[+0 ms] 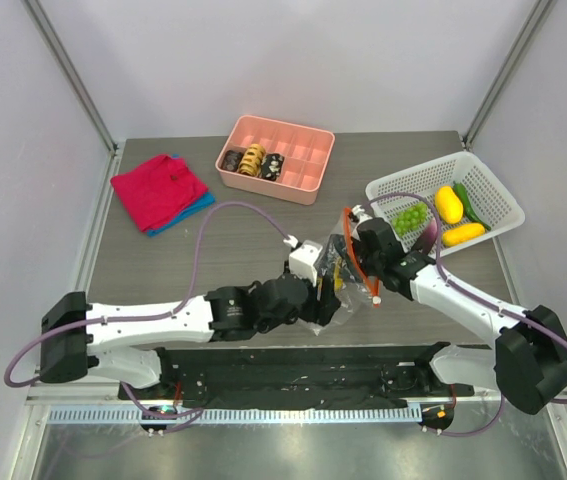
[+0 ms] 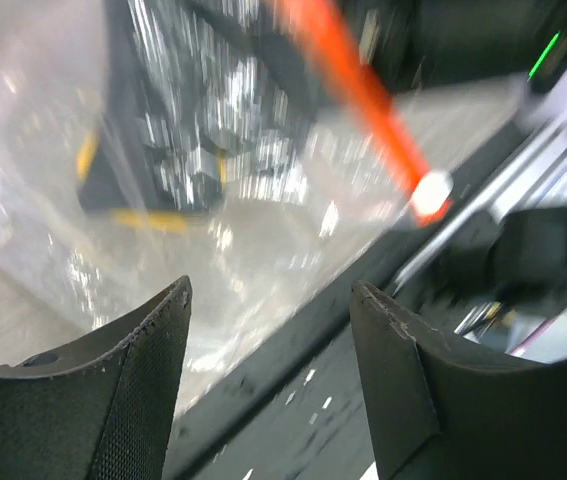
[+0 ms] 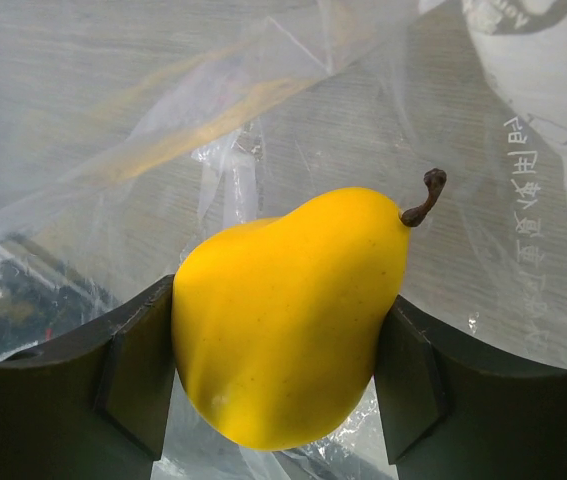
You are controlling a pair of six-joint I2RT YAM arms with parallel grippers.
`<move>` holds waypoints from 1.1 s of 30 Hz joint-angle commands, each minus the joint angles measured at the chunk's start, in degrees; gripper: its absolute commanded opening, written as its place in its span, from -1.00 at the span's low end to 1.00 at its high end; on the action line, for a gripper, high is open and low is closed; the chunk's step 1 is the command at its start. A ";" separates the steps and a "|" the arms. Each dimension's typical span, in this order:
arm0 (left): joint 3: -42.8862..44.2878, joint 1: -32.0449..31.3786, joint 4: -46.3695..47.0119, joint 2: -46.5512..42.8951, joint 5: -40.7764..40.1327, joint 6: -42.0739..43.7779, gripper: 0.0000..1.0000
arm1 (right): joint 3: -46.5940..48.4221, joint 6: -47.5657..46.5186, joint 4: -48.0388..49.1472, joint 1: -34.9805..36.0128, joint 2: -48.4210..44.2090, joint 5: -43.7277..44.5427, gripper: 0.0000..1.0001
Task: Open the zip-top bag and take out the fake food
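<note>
Pink tray (image 1: pixel 308 160): on the counter (image 1: pixel 163 270), beyond the left fingers (image 2: pixel 143 380) and the right fingers (image 3: pixel 133 380), a little to their left; split into small compartments.
Rolled-up socks (image 1: pixel 253 161): black and yellow, in the tray's left compartments.
Red cloth (image 1: pixel 158 188): folded, well to the left of the fingers, lying on a blue cloth (image 1: pixel 200 207).
White basket (image 1: pixel 493 185): slatted, just to the right of the right fingers.
</note>
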 commanded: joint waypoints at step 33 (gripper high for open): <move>-5.05 6.05 -7.06 27.78 -11.63 -30.99 0.02 | 2.10 -1.31 -3.08 0.20 -0.06 -5.82 -0.98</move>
